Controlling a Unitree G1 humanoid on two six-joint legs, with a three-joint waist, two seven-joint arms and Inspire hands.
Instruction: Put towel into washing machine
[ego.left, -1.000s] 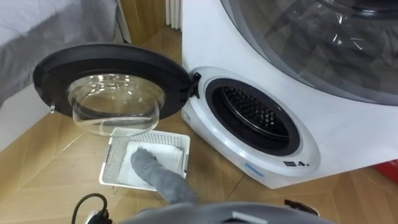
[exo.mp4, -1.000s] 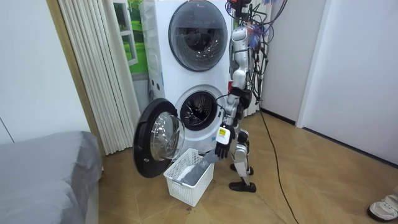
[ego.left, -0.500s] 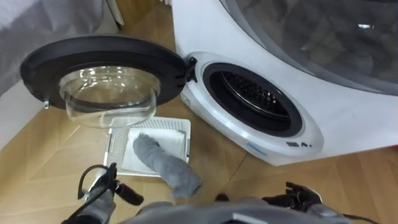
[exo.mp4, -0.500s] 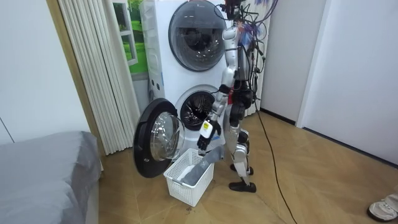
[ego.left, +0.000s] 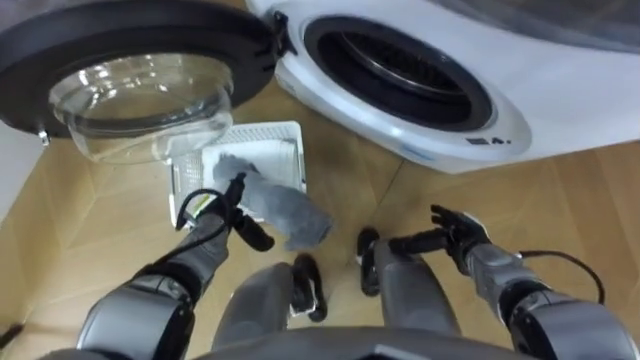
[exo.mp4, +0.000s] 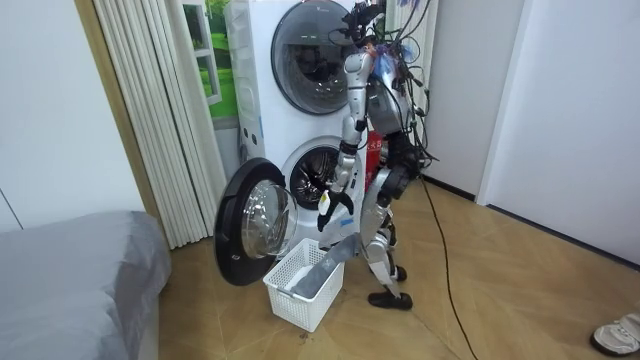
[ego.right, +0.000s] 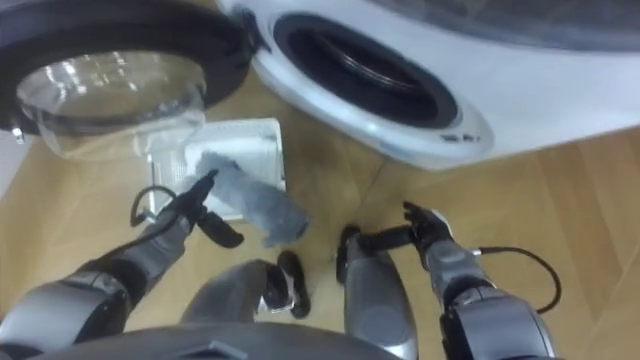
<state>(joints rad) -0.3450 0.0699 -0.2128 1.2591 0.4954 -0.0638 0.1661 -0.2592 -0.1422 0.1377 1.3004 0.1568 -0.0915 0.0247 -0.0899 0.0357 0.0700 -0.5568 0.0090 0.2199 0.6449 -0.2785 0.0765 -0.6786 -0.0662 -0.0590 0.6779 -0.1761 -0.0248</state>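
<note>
A grey towel lies in the white laundry basket on the floor and hangs out over its near edge. My left hand hovers open just above the towel's left side, holding nothing. Off to the right, my right hand is open too, its fingers pointing left over the wooden floor, well apart from the towel. The washing machine's drum opening gapes beyond the basket on the right, with its round glass door swung wide to the left. In the room view I stand bent forward before the washing machine, with the basket at my feet.
A second machine is stacked on top of the washer. The open door overhangs the basket's far side. A grey bed fills the room view's lower left, and ribbed panels stand beside the machines. Wooden floor stretches right of the basket.
The head camera has tipped down, bringing both arms into sight. My left hand kept its height and moved toward the towel. The towel stays in the basket.
</note>
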